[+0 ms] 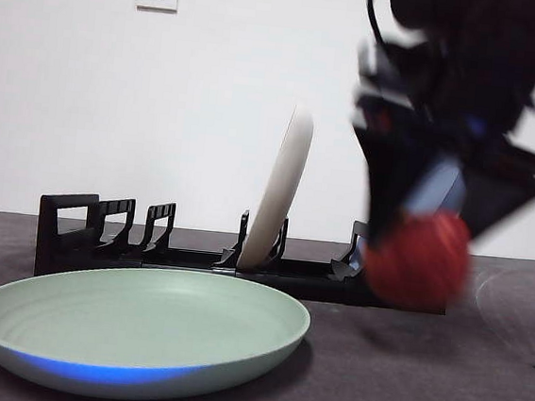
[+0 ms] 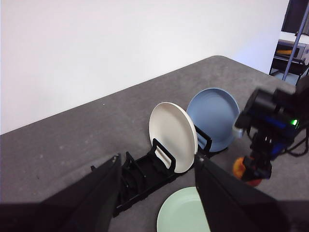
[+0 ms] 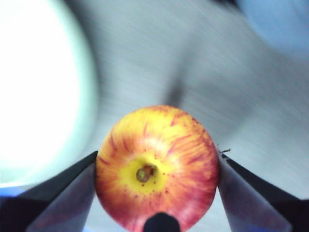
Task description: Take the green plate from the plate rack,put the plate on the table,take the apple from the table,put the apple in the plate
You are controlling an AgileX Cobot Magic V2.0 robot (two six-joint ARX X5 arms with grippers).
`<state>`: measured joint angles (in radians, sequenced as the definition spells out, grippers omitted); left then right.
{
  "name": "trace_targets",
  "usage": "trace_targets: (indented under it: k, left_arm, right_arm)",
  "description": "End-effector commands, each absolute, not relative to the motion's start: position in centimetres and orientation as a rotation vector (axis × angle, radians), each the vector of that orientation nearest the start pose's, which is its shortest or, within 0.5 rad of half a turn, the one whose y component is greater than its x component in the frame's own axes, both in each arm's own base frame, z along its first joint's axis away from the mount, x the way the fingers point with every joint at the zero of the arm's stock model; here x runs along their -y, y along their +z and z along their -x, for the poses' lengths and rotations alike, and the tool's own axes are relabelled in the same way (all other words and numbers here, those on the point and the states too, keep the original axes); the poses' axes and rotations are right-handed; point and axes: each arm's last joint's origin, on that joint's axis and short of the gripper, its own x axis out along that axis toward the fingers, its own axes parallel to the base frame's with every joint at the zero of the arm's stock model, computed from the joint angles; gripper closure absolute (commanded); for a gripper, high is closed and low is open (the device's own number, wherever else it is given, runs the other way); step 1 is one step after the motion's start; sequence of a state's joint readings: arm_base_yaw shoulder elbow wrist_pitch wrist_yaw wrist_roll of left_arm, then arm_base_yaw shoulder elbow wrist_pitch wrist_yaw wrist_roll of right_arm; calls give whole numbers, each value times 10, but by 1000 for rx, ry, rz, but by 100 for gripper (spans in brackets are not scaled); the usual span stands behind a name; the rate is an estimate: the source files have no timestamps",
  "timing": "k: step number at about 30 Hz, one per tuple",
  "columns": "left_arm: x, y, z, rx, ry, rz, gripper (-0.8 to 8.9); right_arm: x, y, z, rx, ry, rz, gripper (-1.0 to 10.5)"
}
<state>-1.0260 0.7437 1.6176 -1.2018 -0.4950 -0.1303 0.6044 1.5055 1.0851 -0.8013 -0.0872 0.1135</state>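
So the right gripper [image 3: 157, 193] has its jaws clamped on the apple [image 3: 157, 166], held in the air above the table [image 1: 477, 391], beside the green plate [image 1: 142, 326] (lying flat in front of the plate rack [image 1: 84, 235]). The left gripper [image 2: 157, 193] hangs high over the rack, jaws apart, holding nothing.
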Motion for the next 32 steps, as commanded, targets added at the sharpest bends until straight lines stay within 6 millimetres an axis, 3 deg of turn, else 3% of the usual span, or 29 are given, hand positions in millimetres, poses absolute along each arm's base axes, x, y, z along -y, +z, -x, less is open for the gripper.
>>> trace_targets:
  k: [1,8,13,18,23,32]
  left_arm:
    - [12,478,-24,-278,-507,-106,558]
    - [11,475,-23,-310,-501,-108,558]
    - [11,472,-22,-333,-497,-118,558]
    - [11,472,-22,-339,-503,-120,558]
    - [10,470,-22,-359,-499,-128,558]
    - [9,469,-22,-367,-496,-131,558]
  right_arm:
    - [-178,261,-227,-1155,699,157,962]
    - [-223,311,-206,-980,916,167,963]
    - [-255,319,-191,-888,937,221,963]
    - [-278,299,-190,-911,946,266,963]
    - [-294,266,-199,-988,892,332,963]
    - [-310,219,-211,-1104,851,403,963]
